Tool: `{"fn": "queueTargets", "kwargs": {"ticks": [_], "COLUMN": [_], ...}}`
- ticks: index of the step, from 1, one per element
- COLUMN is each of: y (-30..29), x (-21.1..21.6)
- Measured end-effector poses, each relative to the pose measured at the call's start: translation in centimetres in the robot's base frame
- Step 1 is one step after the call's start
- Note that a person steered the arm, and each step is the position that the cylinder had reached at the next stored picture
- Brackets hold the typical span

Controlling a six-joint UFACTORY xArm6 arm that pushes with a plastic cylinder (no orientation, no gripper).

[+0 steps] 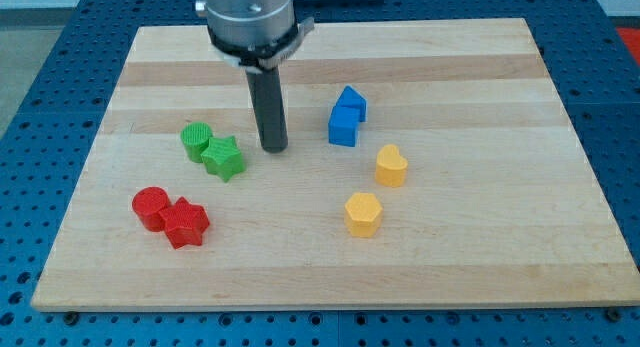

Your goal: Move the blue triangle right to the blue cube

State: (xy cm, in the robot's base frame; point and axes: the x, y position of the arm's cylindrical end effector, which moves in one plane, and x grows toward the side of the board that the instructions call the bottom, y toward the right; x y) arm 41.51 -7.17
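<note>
Wooden board point(480, 257); my tip point(274, 147) between green star point(224, 158) and touching blue cube point(343, 126), blue triangle point(352, 101); no pincer.

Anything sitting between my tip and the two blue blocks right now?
No. In the camera view, only bare board lies between my tip and the blue cube, which touches the blue triangle behind it. The green star sits on the tip's other side.

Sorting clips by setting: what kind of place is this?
Probably a robotics lab bench: a wooden board lies on a blue perforated table, small coloured blocks such as the blue cube are scattered about, and my tip stands just right of the green star.
</note>
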Motion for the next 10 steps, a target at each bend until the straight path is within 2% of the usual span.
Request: {"fn": "queueTargets", "kwargs": {"ticks": [1, 2, 8, 10], "y": [2.3, 3.7, 14.5, 14.6], "x": [-4.2, -6.4, -6.5, -7.7]}}
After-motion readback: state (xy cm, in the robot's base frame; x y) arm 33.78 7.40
